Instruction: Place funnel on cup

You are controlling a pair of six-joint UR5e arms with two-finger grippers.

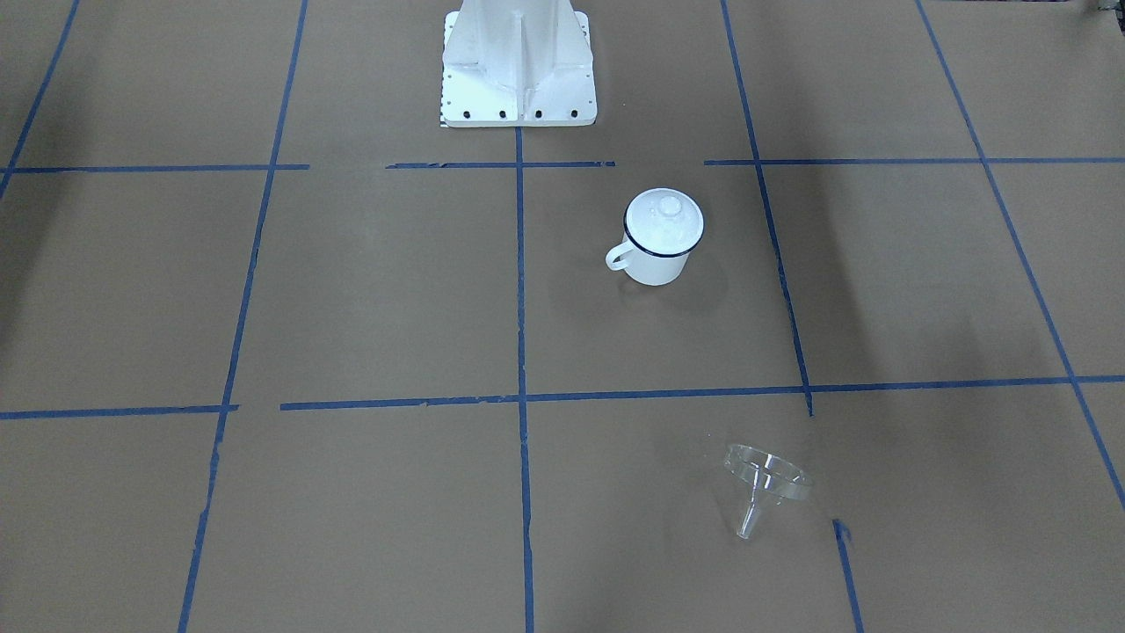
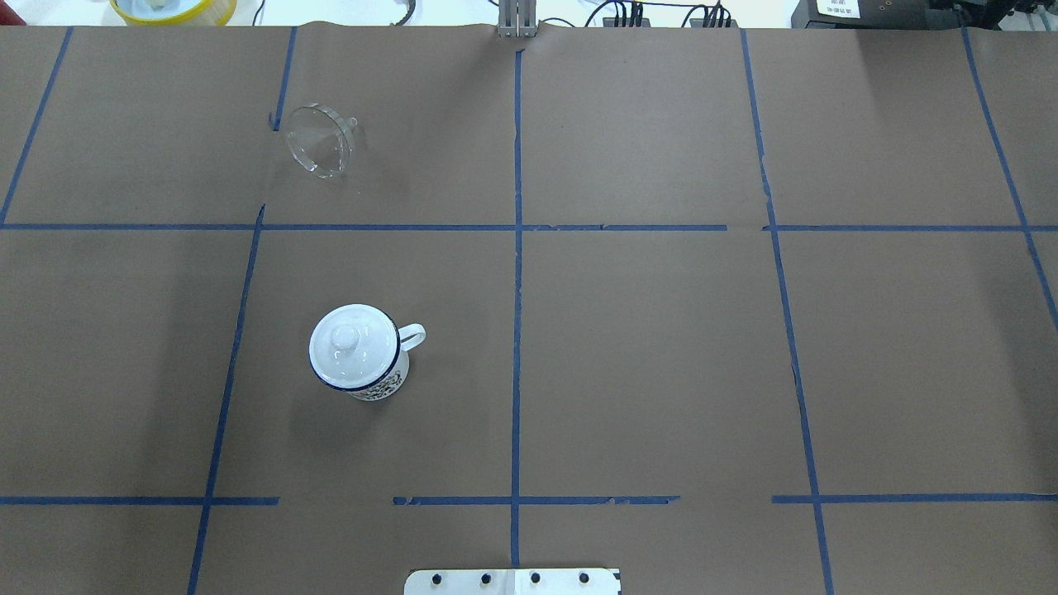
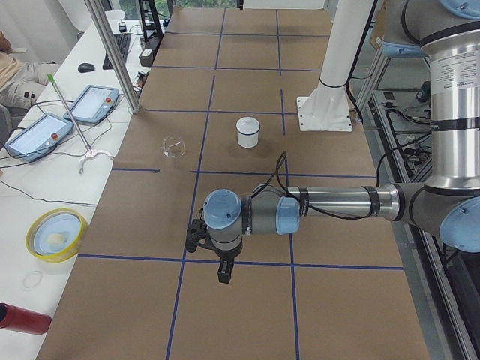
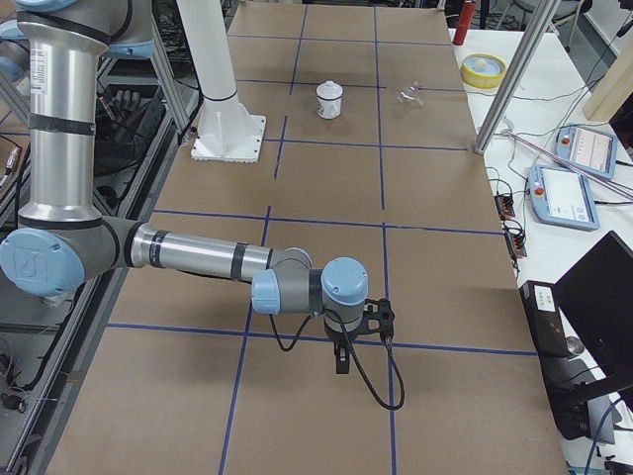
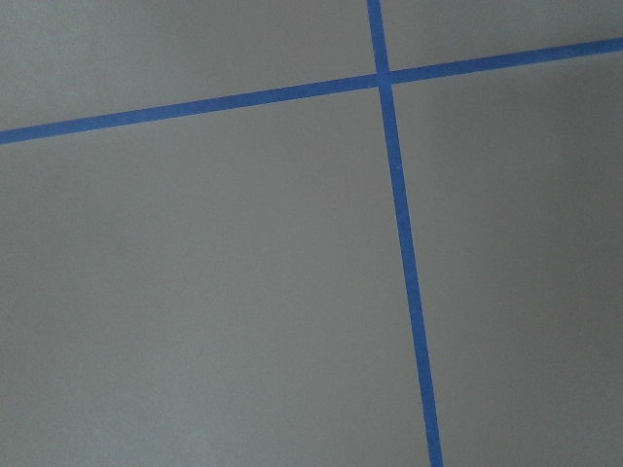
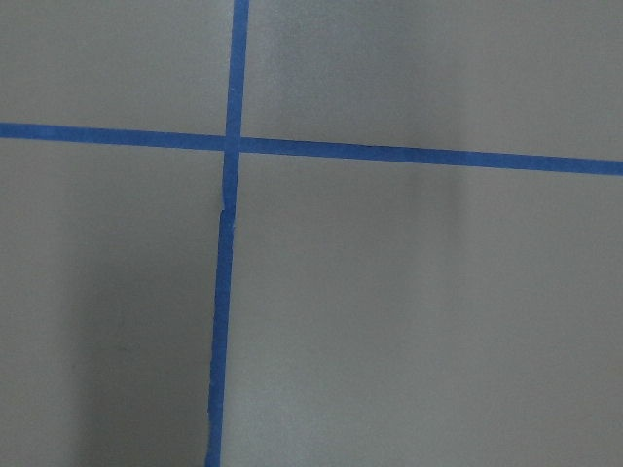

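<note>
1. The left gripper [image 3: 223,271] is hanging over bare paper off the counter's left end, well apart from both task things. It looks to be waiting rather than working. Its fingers are showing only in a side view, so I cannot tell whether they are apart or together.
2. The funnel [image 2: 318,149] is lying tipped on its side on the far left part of the counter [image 2: 661,347], with its spout pointing away from the robot. It is resting loose, so picking it up is probably the first job.
3. The cup [image 2: 357,351] is standing upright nearer the robot, well apart from the funnel, with its handle pointing toward the middle. A white knobbed lid [image 2: 347,337] is covering its mouth, and I judge it would need to come off before the funnel could seat.
4. The right gripper [image 4: 341,358] is hanging likewise off the opposite end, and the state of its fingers cannot be told either.
5. Brown paper is covering the counter, and blue tape lines [image 2: 517,248] are dividing it into squares. The white pedestal [image 1: 518,61] is standing bolted at the robot's edge.
6. Beyond the far edge, a white desk is carrying teach pendants [image 3: 97,103] and a yellow dish [image 3: 54,234].
</note>
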